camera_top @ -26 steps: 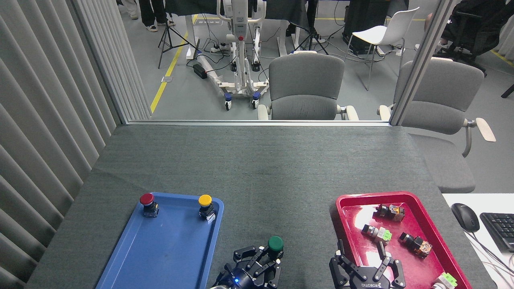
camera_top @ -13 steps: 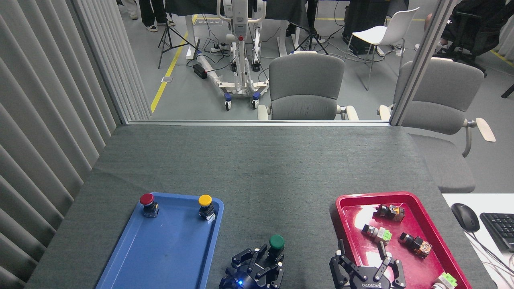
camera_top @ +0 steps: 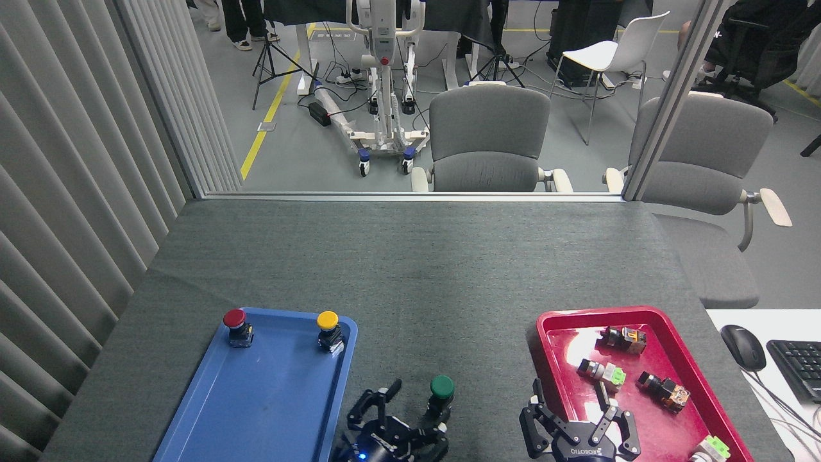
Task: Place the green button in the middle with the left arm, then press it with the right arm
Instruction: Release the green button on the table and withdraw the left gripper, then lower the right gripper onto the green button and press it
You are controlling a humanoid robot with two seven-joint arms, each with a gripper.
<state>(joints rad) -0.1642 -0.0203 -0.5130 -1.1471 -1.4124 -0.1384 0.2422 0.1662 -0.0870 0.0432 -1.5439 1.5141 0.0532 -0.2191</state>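
Since a moment ago, the left tool (camera_top: pixel 401 420) has spread its fingers wide and let go of the green button (camera_top: pixel 442 391), which stands upright on the grey surface (camera_top: pixel 410 269) just beyond its right-hand fingertips, between the blue tray (camera_top: pixel 192 423) and red tray (camera_top: pixel 548 359). Right tool (camera_top: pixel 577 417) hovers open, empty, over the red tray's left edge.
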